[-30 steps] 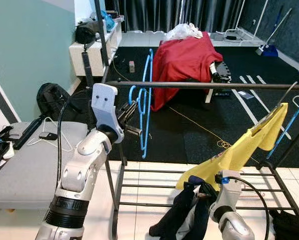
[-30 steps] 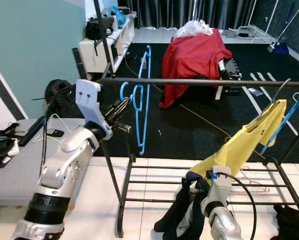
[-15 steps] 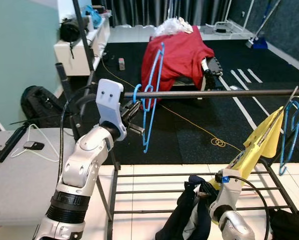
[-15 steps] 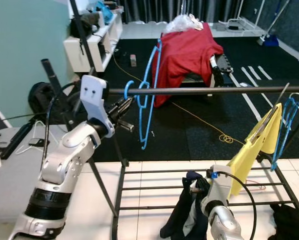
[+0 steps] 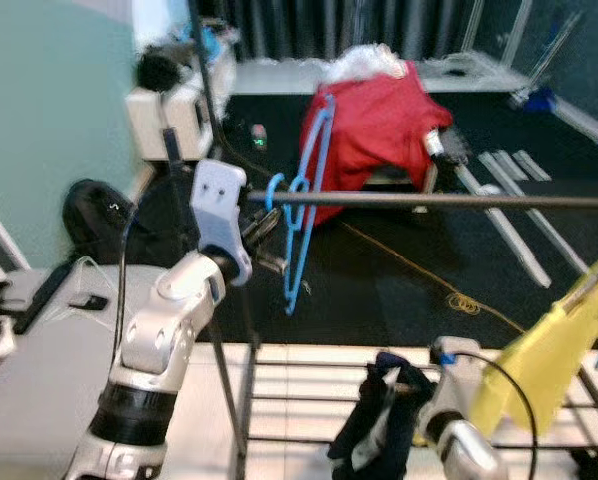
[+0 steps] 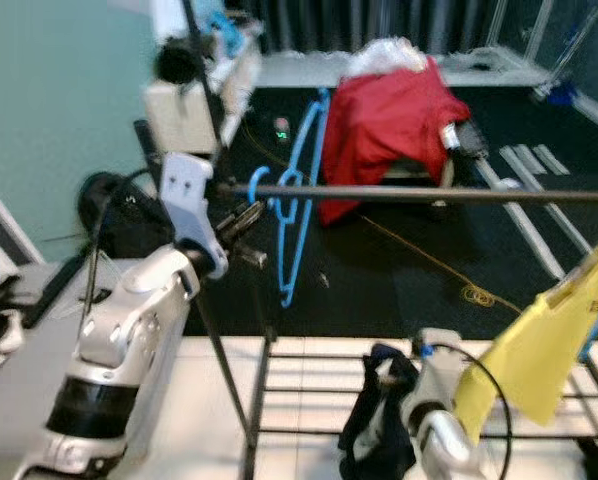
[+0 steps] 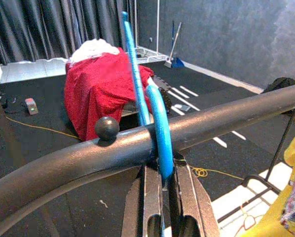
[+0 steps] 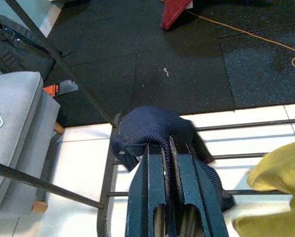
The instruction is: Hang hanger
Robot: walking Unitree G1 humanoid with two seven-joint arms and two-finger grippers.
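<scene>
A blue hanger (image 5: 304,200) hangs from the dark rail (image 5: 429,200) of a clothes rack. Its hook (image 7: 157,113) curves over the rail (image 7: 88,158). My left gripper (image 5: 264,235) is raised just under the rail near its left end, shut on the hanger's hook (image 7: 165,197). Low at the right, my right gripper (image 8: 169,148) is shut on a dark navy garment (image 8: 147,126), which droops over the rack's lower bars (image 5: 374,420).
A yellow garment (image 5: 549,360) hangs at the rail's right end. Beyond the rack stands something draped in red cloth (image 5: 379,130) on black flooring. A grey couch (image 5: 39,350) is at my left, with a black bag (image 5: 94,205) and a white shelf (image 5: 164,110) behind it.
The hanger's hook went from just beside the rail to resting over it. The camera has shifted and the picture is blurred. My right gripper keeps its hold on the navy garment.
</scene>
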